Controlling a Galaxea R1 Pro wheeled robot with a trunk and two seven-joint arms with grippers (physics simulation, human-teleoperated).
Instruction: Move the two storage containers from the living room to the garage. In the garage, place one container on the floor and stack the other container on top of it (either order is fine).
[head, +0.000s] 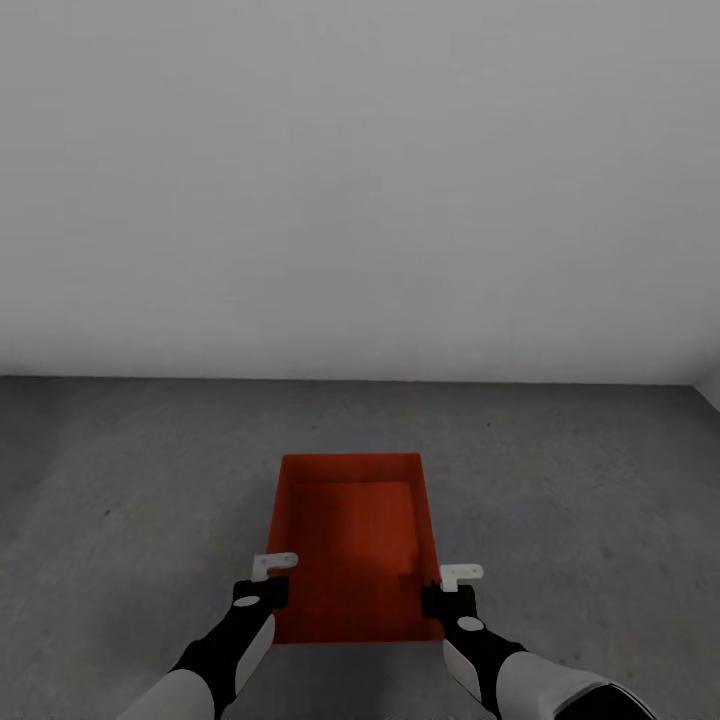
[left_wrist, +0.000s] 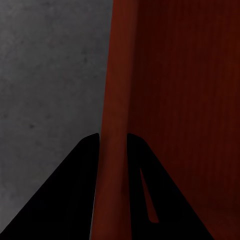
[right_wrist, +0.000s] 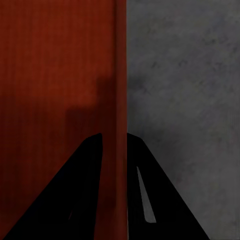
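Orange-red container sits low-centre of the head view, over the grey concrete floor — left gripper clamps its left wall, right gripper its right wall.

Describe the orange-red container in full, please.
The container is a plain orange-red rectangular box, open on top, with low straight walls and a flat bottom, matte like plastic. It sits level over the dark grey concrete floor, long side running away from the robot. The left gripper is shut on its left wall, the right gripper on its right wall. Whether it touches the floor is unclear.
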